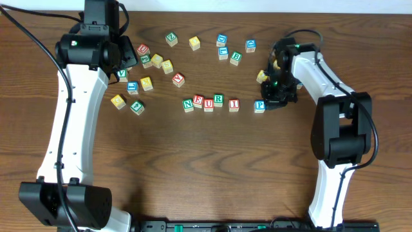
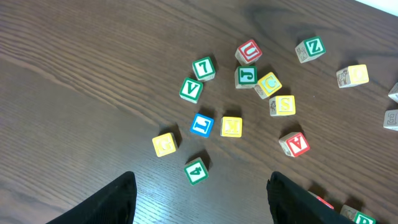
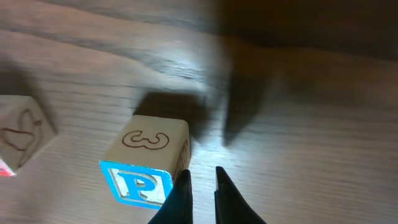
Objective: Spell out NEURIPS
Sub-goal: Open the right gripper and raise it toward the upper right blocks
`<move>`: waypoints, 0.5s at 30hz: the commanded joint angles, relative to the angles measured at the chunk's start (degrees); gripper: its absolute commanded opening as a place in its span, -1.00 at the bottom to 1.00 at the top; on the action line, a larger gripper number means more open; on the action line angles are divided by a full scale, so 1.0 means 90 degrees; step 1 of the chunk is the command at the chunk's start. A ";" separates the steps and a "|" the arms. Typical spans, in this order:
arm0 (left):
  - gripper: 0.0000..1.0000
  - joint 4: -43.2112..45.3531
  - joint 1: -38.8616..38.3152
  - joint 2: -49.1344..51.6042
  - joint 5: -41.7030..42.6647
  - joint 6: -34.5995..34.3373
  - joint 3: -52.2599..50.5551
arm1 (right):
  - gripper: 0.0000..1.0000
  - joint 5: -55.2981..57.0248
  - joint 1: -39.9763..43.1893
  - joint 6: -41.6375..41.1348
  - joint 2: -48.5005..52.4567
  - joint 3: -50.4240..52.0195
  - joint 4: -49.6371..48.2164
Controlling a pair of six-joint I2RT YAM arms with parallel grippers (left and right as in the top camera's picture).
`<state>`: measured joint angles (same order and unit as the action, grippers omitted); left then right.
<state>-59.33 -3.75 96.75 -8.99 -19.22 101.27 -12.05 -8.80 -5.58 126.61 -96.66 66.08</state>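
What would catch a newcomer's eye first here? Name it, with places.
The row of cubes reading NEURI lies at the table's middle, with the blue P cube a gap away on its right. The right tool, shut and empty, sits just beside that cube. Other letter cubes lie scattered at the far left.

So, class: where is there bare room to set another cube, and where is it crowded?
Free: the wooden tabletop in front of the N-E-U-R-I row of wooden cubes, and the gap between red-lettered I cube and blue-lettered P cube. Crowded: loose letter cubes behind the row.
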 commanded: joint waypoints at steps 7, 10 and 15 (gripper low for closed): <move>0.33 0.0010 0.0022 -0.0058 -0.0080 0.0063 -0.0063 | -0.80 -0.0350 -0.0551 -0.0022 0.0029 0.0034 -0.0386; 0.33 0.0029 0.0022 -0.0058 -0.0080 0.0061 -0.0063 | -0.78 -0.0347 -0.0699 -0.0107 0.0029 0.0034 -0.0500; 0.33 0.0034 0.0022 -0.0058 -0.0078 0.0061 -0.0063 | -0.77 -0.0350 -0.0821 -0.0245 0.0029 0.0034 -0.0680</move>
<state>-58.98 -3.75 96.75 -8.99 -19.22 101.27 -14.52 -15.64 -6.37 126.61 -96.66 60.38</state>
